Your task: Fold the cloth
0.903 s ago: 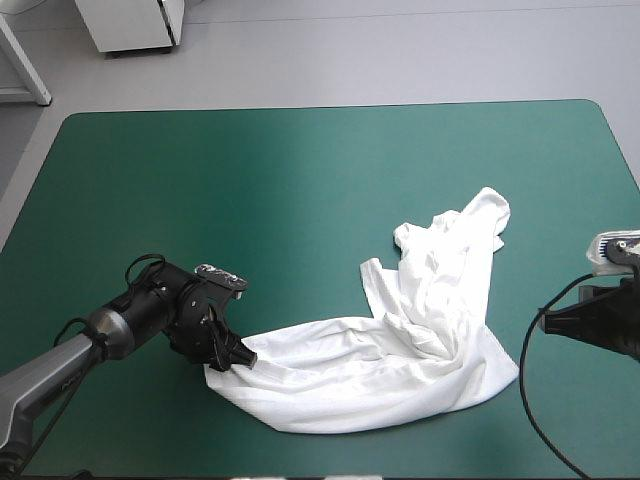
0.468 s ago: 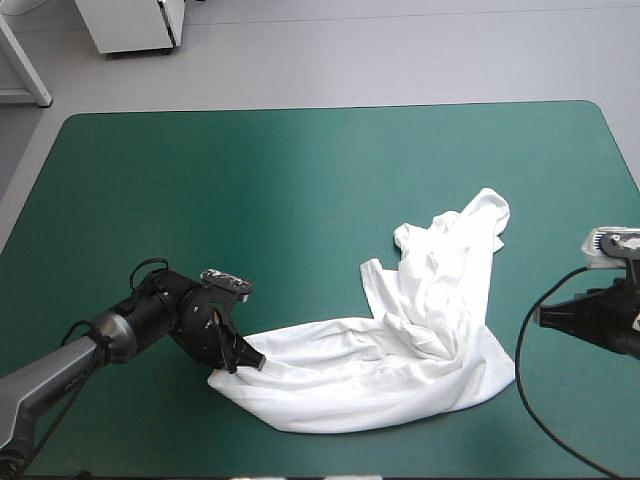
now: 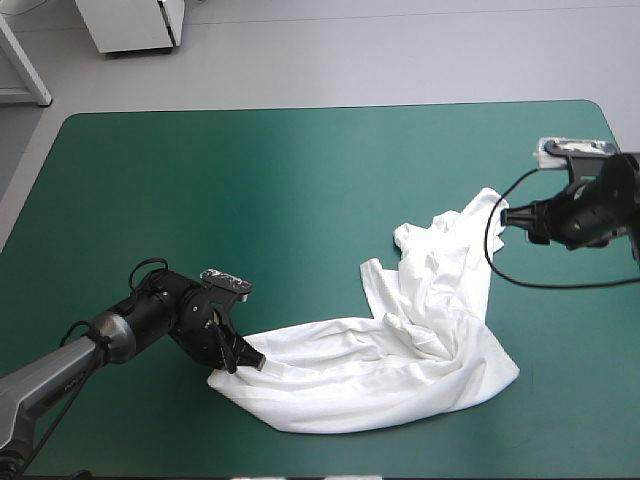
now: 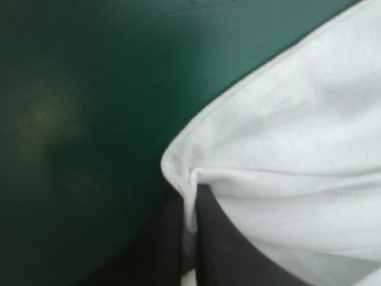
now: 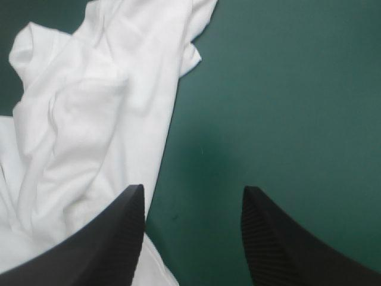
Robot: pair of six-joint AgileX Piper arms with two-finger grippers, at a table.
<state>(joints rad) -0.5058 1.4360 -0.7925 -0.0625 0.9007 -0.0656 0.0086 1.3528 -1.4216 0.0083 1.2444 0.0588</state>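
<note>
The white T-shirt (image 3: 430, 340) lies crumpled on the right half of the table, with one corner drawn out to the left. My left gripper (image 3: 243, 358) is low at that corner, its black fingers (image 4: 214, 244) shut on the folded hem of the T-shirt (image 4: 286, 119). A narrow end of the shirt (image 3: 488, 207) points toward the far right. My right gripper (image 3: 512, 218) hovers just right of that end and is open. In the right wrist view its gap (image 5: 193, 190) is over the cover, and one finger (image 5: 119, 238) overlaps the edge of the T-shirt (image 5: 89, 107).
Teal-green cover (image 3: 280, 190) stretches beyond and to the left of the shirt. The table's right edge (image 3: 628, 160) runs close behind the right arm. A strip of cover (image 3: 400, 450) separates the shirt from the near edge.
The right gripper has swung from the near right edge toward the far right, up to the shirt's narrow end, and opened. The left gripper shut on the shirt's corner and has stayed there.
</note>
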